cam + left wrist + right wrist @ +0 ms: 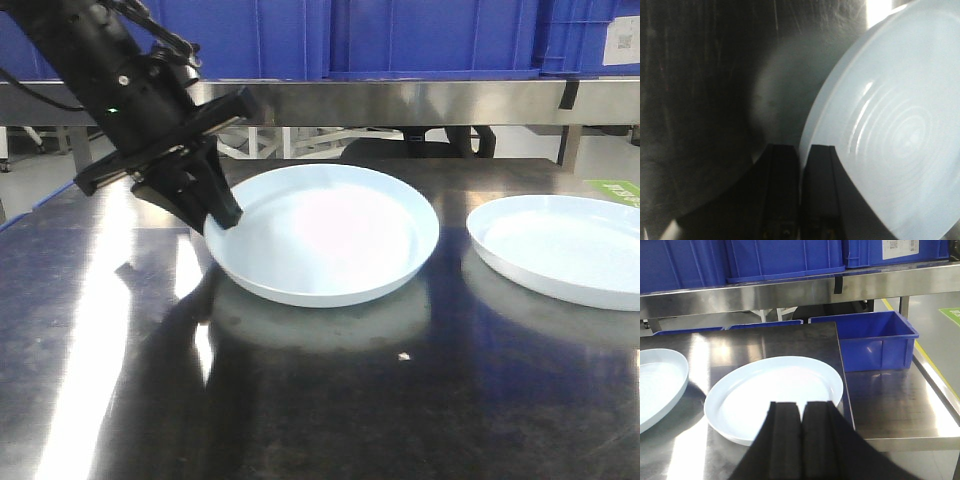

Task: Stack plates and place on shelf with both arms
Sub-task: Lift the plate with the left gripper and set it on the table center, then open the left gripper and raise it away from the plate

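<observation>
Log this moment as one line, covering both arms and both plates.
left gripper: shut on left plate rim | right gripper: shut, empty | right plate: flat on table | stack: not done

white label (901, 248) on blue bin (862, 252), print too small to read

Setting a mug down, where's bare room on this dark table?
Bare: the broad front strip of dark steel tabletop, before both plates. Tight: the gap between the left round white plate and right round white plate. The left gripper crowds the left rim.
</observation>
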`<state>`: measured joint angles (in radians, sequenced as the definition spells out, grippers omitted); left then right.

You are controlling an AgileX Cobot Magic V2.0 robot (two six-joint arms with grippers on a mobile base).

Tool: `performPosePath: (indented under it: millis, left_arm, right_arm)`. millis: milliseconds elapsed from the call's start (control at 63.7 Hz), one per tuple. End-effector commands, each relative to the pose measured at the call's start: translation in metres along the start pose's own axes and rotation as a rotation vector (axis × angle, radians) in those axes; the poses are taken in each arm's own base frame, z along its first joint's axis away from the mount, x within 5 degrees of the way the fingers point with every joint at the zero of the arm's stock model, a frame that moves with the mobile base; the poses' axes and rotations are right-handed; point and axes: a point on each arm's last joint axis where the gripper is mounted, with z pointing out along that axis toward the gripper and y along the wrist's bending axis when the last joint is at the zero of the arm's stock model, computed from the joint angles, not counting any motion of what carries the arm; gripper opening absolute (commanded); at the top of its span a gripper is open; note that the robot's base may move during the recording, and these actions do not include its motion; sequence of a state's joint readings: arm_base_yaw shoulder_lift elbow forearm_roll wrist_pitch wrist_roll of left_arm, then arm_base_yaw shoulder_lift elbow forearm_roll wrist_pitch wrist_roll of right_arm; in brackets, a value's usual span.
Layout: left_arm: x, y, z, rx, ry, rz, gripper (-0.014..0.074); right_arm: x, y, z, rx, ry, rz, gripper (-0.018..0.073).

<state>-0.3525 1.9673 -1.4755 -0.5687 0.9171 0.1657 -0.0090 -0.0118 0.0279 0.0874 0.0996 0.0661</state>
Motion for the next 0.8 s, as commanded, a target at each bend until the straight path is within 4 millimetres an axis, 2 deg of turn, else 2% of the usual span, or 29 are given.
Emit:
performPosePath:
  millis: [0,298,424,612,785]
  left_arm:
    - [-0.007,-0.021,-0.022,0.048,-0.087,-0.012,0.0080]
    - [-0.002,-0.021,-0.016,0.023,-0.037,0.016,0.0086]
    - [-0.001,-0.021,-0.016,0.018,-0.035,0.021,0.0151]
    - [-0.003,-0.028,-0.031,-0.008,-0.100,0.068,0.0314]
    - [0.000,-0.037,-0.052,-0.021,-0.147,0.112,0.0330]
  right_arm:
    - [-0.008,0.000,-0.002,-0.005,-0.099,-0.014,0.0053]
    - [-0.008,0.000,-0.002,-0.005,-0.099,-0.014,0.0053]
    - [-0.008,0.000,-0.002,-0.005,-0.099,-0.014,0.0053]
    - [-0.008,0.000,-0.002,-0.005,-0.099,-0.014,0.0053]
    - [-0.008,0.000,-0.002,-0.005,-0.099,-0.014,0.0053]
